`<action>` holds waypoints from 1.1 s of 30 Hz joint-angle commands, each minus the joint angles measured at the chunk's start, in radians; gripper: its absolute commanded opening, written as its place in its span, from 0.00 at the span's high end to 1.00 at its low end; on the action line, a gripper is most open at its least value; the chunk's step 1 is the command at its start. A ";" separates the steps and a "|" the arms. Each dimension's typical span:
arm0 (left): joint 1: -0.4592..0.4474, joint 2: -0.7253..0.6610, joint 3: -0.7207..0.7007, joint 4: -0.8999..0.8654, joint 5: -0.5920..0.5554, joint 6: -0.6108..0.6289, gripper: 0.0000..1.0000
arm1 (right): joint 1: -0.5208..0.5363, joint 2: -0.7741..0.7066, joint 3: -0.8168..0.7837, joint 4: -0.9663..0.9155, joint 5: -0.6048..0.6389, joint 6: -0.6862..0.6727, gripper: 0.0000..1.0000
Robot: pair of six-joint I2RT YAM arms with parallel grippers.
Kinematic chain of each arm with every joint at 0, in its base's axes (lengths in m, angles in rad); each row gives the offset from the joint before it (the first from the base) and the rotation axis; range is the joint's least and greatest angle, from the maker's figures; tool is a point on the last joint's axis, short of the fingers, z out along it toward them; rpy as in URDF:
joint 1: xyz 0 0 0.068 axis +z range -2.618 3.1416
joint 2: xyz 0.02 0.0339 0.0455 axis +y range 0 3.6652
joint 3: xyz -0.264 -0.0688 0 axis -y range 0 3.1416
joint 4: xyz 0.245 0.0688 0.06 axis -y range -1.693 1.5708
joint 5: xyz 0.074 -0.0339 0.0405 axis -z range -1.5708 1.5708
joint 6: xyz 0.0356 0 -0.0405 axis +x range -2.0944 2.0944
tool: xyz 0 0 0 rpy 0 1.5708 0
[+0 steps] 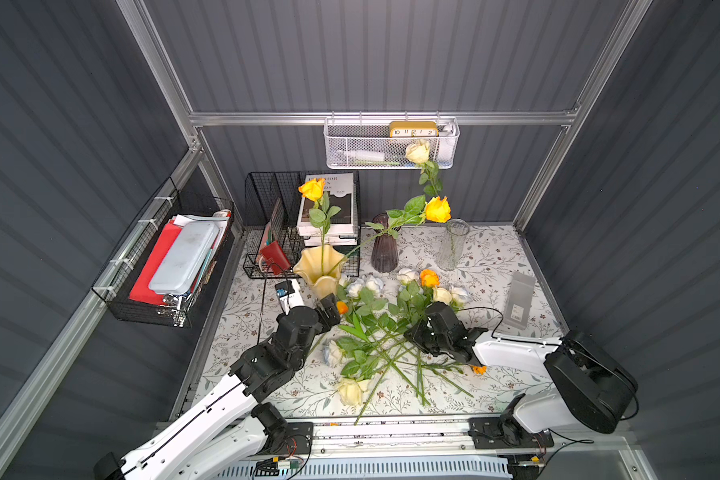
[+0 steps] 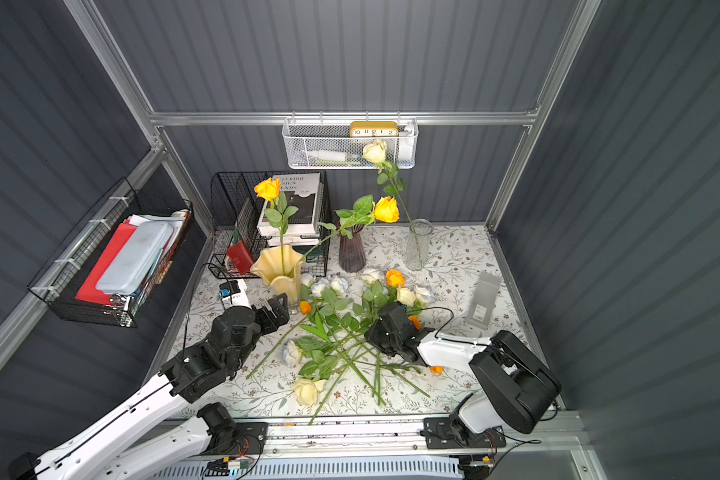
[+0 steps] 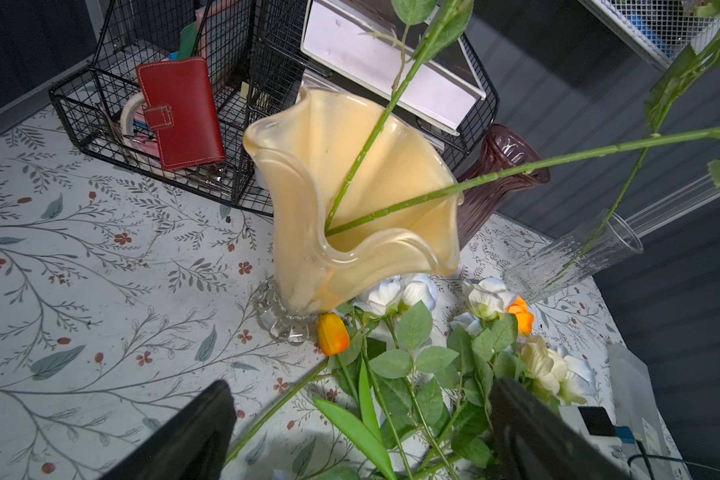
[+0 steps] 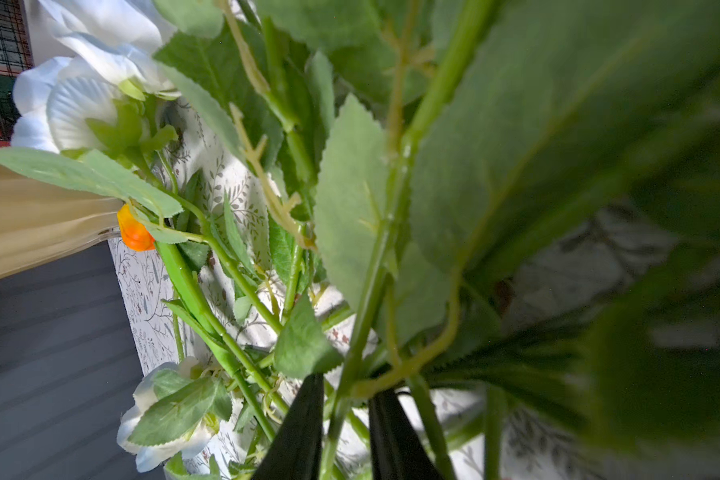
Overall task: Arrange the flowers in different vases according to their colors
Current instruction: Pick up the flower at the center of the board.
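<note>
Two yellow-orange roses (image 1: 312,189) stand in the creamy-yellow vase (image 1: 319,270) toward the back of the worktop (image 1: 242,316). One cream rose (image 1: 417,151) stands in the clear vase (image 1: 452,245), and the purple vase (image 1: 384,249) is between the two. Other flowers (image 1: 375,332) lie heaped mid-worktop. Left end effector (image 3: 362,399) hovers just beside the creamy-yellow vase, fingers wide apart. Right end effector (image 4: 344,382) is down in the heap, fingers narrowed around a green stem (image 4: 375,270); whether they pinch it I cannot tell.
</note>
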 commanded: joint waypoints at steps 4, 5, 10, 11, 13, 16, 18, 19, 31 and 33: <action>0.007 -0.011 -0.002 -0.020 -0.020 0.022 0.01 | -0.011 -0.011 0.016 0.008 -0.018 -0.022 0.88; 0.007 -0.009 -0.003 -0.020 -0.019 0.022 0.01 | -0.010 -0.026 0.018 0.002 -0.019 -0.028 0.90; 0.005 0.008 -0.009 -0.002 -0.011 0.022 0.01 | -0.010 -0.132 0.034 -0.067 -0.001 -0.042 0.95; 0.006 0.012 -0.009 0.002 -0.009 0.021 0.01 | -0.009 -0.160 0.035 -0.077 0.006 -0.042 0.96; 0.006 0.019 -0.009 0.011 -0.006 0.023 0.01 | -0.009 -0.221 0.032 -0.091 0.027 -0.039 0.96; 0.006 0.030 -0.010 0.024 -0.006 0.027 0.01 | -0.005 -0.327 0.021 -0.107 0.073 -0.044 0.99; 0.007 0.038 -0.011 0.033 -0.002 0.029 0.01 | -0.005 -0.395 0.005 -0.103 0.124 -0.050 1.00; 0.006 0.041 -0.011 0.038 -0.002 0.031 0.01 | -0.004 -0.426 -0.001 -0.098 0.139 -0.053 1.00; 0.007 0.077 -0.007 0.076 0.017 0.051 0.01 | -0.012 -0.700 0.120 -0.234 0.391 -0.304 1.00; 0.006 0.090 -0.005 0.087 0.025 0.055 0.01 | -0.018 -0.695 0.189 -0.268 0.441 -0.403 1.00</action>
